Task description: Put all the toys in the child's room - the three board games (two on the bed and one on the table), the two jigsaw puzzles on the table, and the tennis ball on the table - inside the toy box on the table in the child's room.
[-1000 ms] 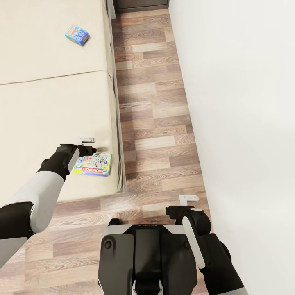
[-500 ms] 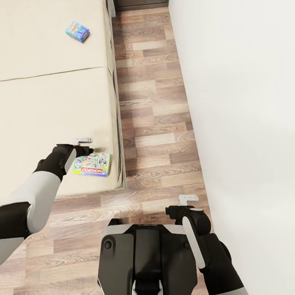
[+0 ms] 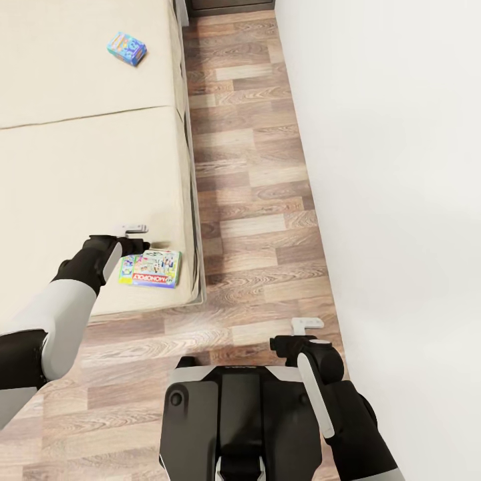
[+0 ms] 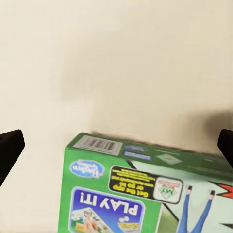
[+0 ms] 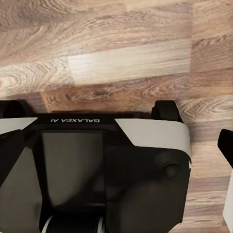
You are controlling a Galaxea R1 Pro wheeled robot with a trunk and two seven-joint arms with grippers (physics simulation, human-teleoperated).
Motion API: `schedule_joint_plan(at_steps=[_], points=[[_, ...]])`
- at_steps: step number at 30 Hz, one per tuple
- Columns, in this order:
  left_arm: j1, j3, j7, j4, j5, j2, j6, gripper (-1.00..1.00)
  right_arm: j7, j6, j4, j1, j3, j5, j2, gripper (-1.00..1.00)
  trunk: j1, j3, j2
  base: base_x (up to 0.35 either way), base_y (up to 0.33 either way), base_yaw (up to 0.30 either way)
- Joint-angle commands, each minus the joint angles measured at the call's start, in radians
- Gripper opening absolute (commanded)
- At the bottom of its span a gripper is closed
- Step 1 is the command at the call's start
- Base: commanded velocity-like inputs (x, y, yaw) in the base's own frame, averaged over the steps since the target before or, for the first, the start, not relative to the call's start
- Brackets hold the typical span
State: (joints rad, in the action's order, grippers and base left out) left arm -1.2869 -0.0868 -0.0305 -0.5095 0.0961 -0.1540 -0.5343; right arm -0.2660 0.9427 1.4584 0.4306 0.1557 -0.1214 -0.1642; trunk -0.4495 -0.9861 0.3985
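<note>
Head view shows the left claw (image 3: 137, 242) spread wide, just above the flat green Monopoly board game box (image 3: 151, 268) near the cream bed's (image 3: 80, 174) lower edge. A small blue game box (image 3: 126, 49) lies upper left. Both still need moving. The right claw (image 3: 294, 337) looks empty; spread or pressed together, I cannot tell.

Floor (image 3: 254, 200): wood-pattern planks in mixed brown tones, forming a narrow aisle. Bed (image 3: 80, 167): cream surface with one seam across it, bordering the aisle on one side. Wall (image 3: 401, 167): plain white, opposite side. Lighting: even, soft.
</note>
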Motion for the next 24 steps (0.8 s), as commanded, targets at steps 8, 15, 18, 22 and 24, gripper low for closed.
schedule_joint_plan(at_steps=[8,15,18,22,24], points=[[0.000,-0.004,-0.003,-0.001,0.010,0.001,-0.004,1.00,-0.010,0.002,0.000,0.000,0.001,-0.011,0.000,1.00,0.000,-0.001,0.002,-0.043,0.000,0.000],[0.000,-0.003,-0.003,-0.001,0.010,0.001,-0.004,1.00,-0.010,0.002,0.000,0.000,0.001,-0.011,0.000,1.00,0.000,-0.001,0.002,-0.053,-0.004,0.000],[0.000,-0.004,-0.003,-0.001,0.010,0.001,-0.004,1.00,-0.010,0.002,0.000,0.000,0.001,-0.011,0.000,1.00,0.000,-0.001,0.002,-0.045,-0.012,0.000],[0.000,-0.003,-0.003,-0.001,0.010,0.001,-0.002,1.00,-0.010,0.002,0.000,0.000,0.001,-0.011,0.000,1.00,0.000,-0.001,0.002,-0.103,-0.062,0.000],[0.000,-0.004,-0.003,0.000,0.011,0.001,0.018,1.00,-0.010,0.002,0.000,0.000,0.001,-0.011,0.000,1.00,0.000,-0.001,0.002,-0.040,-0.024,0.000]])
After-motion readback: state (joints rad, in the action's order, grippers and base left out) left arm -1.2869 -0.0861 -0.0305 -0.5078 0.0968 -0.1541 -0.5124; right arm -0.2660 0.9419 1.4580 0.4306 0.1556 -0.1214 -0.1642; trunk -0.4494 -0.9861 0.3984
